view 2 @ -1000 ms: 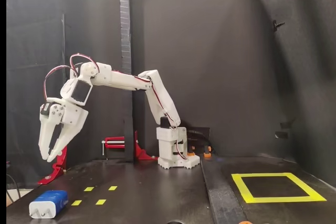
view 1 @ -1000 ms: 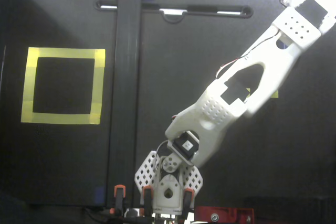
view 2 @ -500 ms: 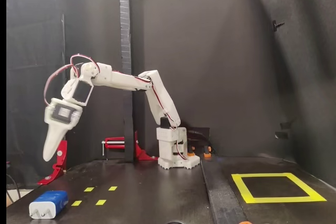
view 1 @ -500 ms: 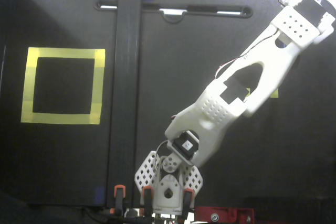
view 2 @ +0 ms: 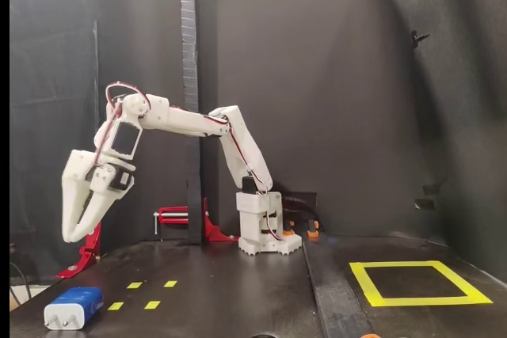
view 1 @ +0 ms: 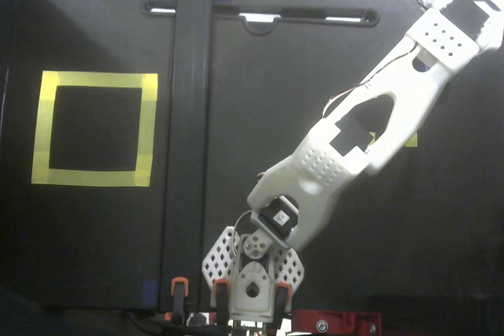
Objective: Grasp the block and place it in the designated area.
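The blue block lies at the near left of the black table, its pale prongs toward the front. My gripper hangs point-down some way above it, empty. Its two white fingers are spread in a narrow wedge with the tips close together. The designated area is the large yellow tape square at the far right, seen also in the top-down fixed view as the designated area at the left. In that top-down view the arm reaches to the upper right; the gripper is partly hidden under the wrist there.
Small yellow tape squares mark the table to the right of the block. Red clamps stand at the left behind the gripper. A raised dark strip splits the table between the arm's side and the tape square. The arm's base sits at the table's back edge.
The wrist has rolled: the gripper went from spread, to edge-on, to showing both fingers again. It stays at about the same height over the block, which has not moved.
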Robot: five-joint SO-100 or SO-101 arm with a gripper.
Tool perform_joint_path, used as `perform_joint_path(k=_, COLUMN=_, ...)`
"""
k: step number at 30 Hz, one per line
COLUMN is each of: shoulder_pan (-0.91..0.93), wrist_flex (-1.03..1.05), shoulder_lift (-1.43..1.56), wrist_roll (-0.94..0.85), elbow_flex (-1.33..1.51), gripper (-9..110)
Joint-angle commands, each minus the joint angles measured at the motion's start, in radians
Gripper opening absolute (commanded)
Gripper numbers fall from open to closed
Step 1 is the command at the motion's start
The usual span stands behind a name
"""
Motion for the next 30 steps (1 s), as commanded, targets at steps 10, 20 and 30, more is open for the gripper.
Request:
perform_joint_path(k=10, shoulder_pan=-0.006, wrist_flex=0.044, shoulder_lift=0.015, wrist_roll=-0.017, elbow_flex=-0.046, gripper=0)
perform_joint_path(k=20, shoulder_pan=-0.006, wrist_flex=0.077, shoulder_lift=0.023, wrist_roll=-0.018, elbow_flex=-0.046, gripper=9)
perform_joint_path(k=30, shoulder_pan=0.015, wrist_flex=0.081, shoulder_lift=0.026, wrist_roll=-0.086, elbow_flex=-0.046, gripper=40)
